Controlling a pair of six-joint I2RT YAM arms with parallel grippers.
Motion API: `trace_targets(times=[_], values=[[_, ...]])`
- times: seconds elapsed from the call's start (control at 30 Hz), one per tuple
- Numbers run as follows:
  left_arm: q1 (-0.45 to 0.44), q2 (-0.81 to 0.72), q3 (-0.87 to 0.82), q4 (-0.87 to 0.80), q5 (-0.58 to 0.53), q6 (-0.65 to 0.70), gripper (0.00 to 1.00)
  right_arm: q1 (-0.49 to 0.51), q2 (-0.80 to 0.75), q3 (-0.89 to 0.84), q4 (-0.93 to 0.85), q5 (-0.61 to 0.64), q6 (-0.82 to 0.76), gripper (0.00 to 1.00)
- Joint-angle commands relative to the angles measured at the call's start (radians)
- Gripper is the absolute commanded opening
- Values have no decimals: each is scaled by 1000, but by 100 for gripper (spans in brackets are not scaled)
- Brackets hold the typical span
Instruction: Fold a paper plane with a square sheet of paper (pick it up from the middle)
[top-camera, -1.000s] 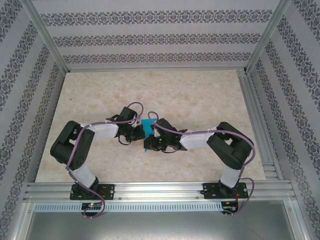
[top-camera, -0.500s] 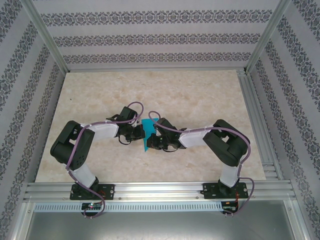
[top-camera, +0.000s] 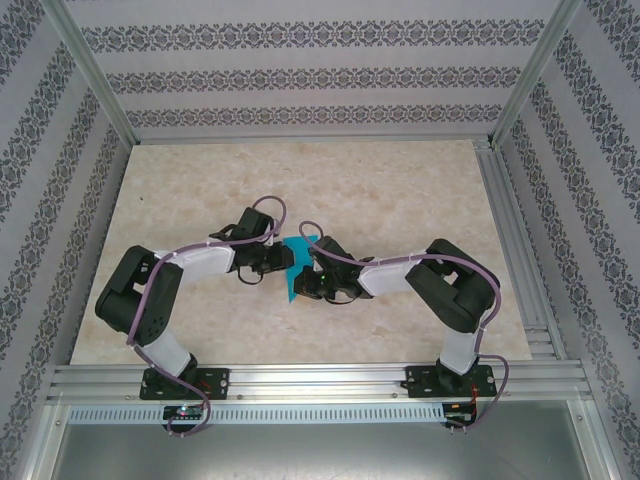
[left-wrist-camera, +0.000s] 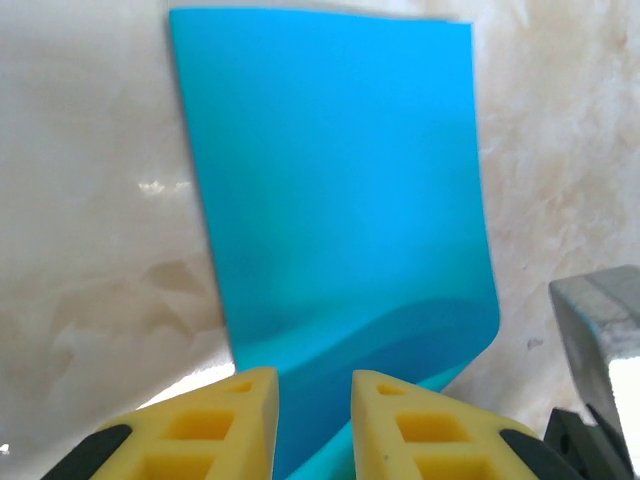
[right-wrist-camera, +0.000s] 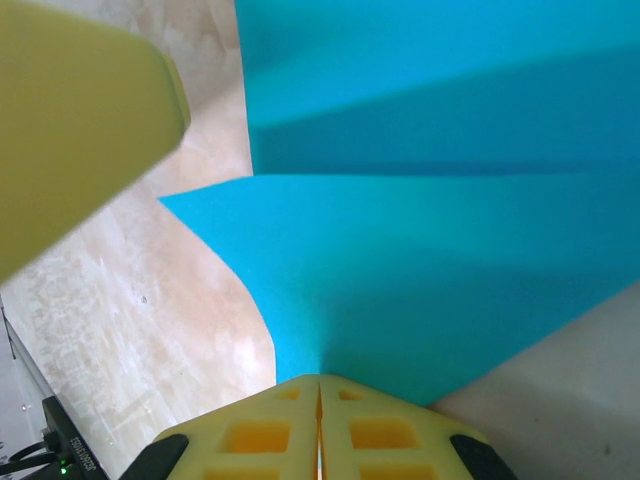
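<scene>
Right wrist cam: right gripper (right-wrist-camera: 319, 385) pinched shut on edge of the square sheet of paper (right-wrist-camera: 430, 270), which curls off the table (right-wrist-camera: 100, 300) btwn both arms. Left wrist cam: left gripper (left-wrist-camera: 314, 380) slightly apart, sheet in the gap, unclamped. Paper looks thin, light, floppy; pinch near an edge. Top cam can't resolve jaws, gives mid-table position.

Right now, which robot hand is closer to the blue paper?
Right. The right gripper is pinched shut on the blue paper, touching its edge. The left gripper is at the paper's other side, jaws slightly apart with the edge in the gap, not clearly gripping.
</scene>
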Motion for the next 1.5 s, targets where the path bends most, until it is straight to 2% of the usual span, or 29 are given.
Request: trace_targets(times=[0.0, 0.33, 0.67, 1.2, 1.47], values=[[-6, 61, 55, 55, -18, 23, 27, -18, 0, -22, -22, 49, 3, 10], [-6, 149, 102, 6, -43, 17, 24, -28, -32, 12, -33, 52, -5, 11], [-7, 148, 96, -4, -54, 15, 24, -44, 3, 81, -43, 64, -16, 16], [-6, 144, 91, -6, -70, 11, 24, -56, 54, 114, -133, 158, -7, 16], [-6, 108, 86, 2, -49, 2, 24, -55, 61, 112, -110, 130, -5, 15]])
